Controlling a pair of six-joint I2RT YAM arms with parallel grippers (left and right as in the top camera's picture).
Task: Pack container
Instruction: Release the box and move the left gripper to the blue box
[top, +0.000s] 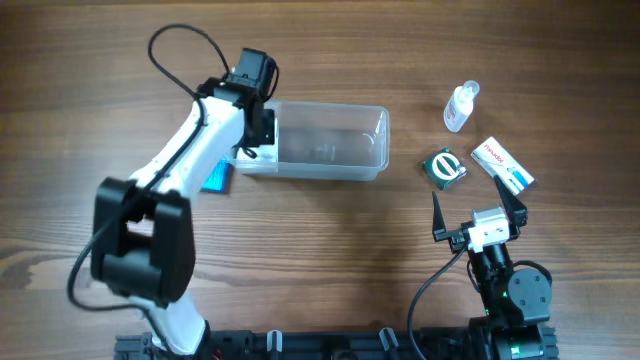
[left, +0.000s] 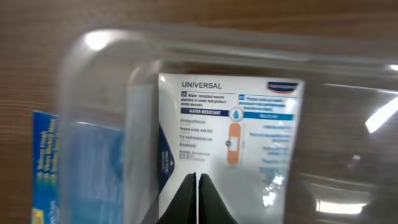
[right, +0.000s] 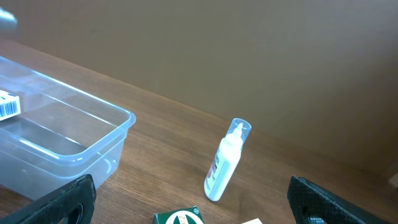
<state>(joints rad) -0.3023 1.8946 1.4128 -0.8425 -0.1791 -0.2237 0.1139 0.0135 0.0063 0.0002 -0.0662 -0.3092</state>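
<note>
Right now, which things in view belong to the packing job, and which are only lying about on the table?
In the job: container, plaster box inside it, left gripper at that box.
Lying about, maybe waiting to be packed: blue pack beside the container, small bottle, green box, white box.

Overhead looks straight down on my whole tabletop (top: 330, 260). My left wrist camera sits tight against the container (left: 87, 46); my right wrist looks low across toward it (all three share it).
</note>
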